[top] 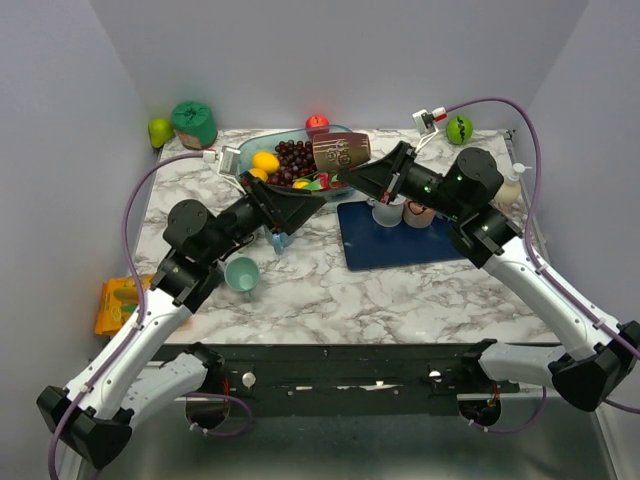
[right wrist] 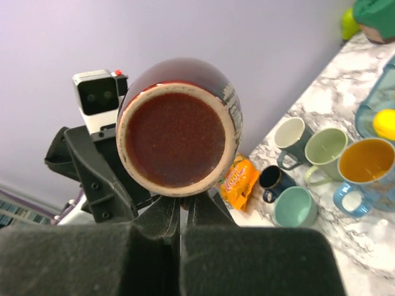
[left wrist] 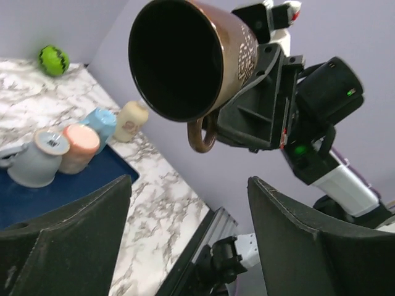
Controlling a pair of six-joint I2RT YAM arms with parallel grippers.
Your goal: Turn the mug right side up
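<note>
The brown mug (top: 340, 152) hangs on its side in the air above the fruit bowl. My right gripper (right wrist: 185, 209) is shut on its handle (left wrist: 202, 132), and the right wrist view faces the mug's flat base (right wrist: 176, 139). From the other side the left wrist view looks into the dark mouth (left wrist: 179, 58). My left gripper (left wrist: 191, 203) is open below and in front of that mouth, touching nothing; its fingers (left wrist: 68, 240) stand wide apart. In the top view the left gripper (top: 305, 192) sits just left of the right gripper (top: 362, 172).
A glass bowl (top: 238, 160) of fruit is under the mug. The blue mat (top: 400, 245) carries upturned cups (top: 385, 212). A teal mug (top: 242, 273), other mugs (right wrist: 327, 151), an orange packet (top: 118, 300) and a green ball (top: 459, 128) are also on the table.
</note>
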